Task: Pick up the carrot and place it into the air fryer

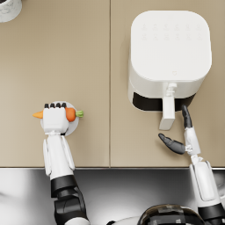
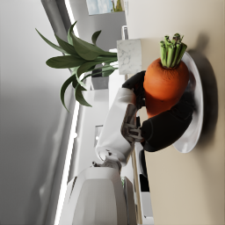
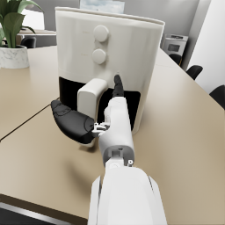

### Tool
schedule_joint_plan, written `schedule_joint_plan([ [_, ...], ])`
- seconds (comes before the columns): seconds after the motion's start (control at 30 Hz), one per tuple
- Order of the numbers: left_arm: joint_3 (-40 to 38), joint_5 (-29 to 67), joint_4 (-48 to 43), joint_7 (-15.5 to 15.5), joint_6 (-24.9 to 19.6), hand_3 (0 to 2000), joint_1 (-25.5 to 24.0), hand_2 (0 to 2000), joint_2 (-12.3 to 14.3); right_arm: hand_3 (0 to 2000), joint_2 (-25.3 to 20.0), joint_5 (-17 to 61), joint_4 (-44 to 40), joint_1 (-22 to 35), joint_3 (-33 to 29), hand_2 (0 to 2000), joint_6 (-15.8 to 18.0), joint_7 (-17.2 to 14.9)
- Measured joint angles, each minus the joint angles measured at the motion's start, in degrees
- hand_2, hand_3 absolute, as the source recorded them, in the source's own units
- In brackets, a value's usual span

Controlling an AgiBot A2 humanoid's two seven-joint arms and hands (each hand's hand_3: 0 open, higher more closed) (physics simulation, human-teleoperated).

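An orange carrot point(image 1: 70, 114) with a green stem lies across a small white plate point(image 1: 74, 125) at the left of the table. My left hand point(image 1: 55, 117) covers its middle and grips it; in the left wrist view the dark fingers point(image 2: 165, 127) wrap the carrot point(image 2: 165, 83) over the plate point(image 2: 195, 105). The white air fryer point(image 1: 169, 55) stands at the right, its drawer handle point(image 1: 168, 112) facing me. Open, my right hand point(image 1: 184, 136) hovers just in front of that handle point(image 3: 90, 99), fingers spread, one fingertip point(image 3: 117, 81) beside the fryer point(image 3: 110, 57).
A potted plant in a marbled white pot point(image 1: 9, 9) stands at the far left corner of the table, also seen as the pot point(image 3: 12, 57). The table's near edge point(image 1: 110, 167) runs below both hands. Office chairs point(image 3: 193, 70) stand beyond the table.
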Motion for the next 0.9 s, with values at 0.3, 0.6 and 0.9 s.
schedule_joint_plan([
  [0.3,3.0,-14.8,-15.2,12.4,15.1,2000,-5.6,2000,0.2,0,-1.1,0.0,-10.4,0.4,2.1,0,0.0,0.0],
  [0.6,4.1,-32.0,-30.8,13.4,15.9,2000,-7.2,2000,0.8,0,-3.1,0.0,-16.1,3.1,5.3,0,-0.7,0.0],
  [0.9,7.3,-33.6,-33.4,13.5,15.8,2000,-8.8,2000,1.3,1633,-3.2,0.3,-18.9,8.2,7.6,2000,-6.7,-0.3],
])
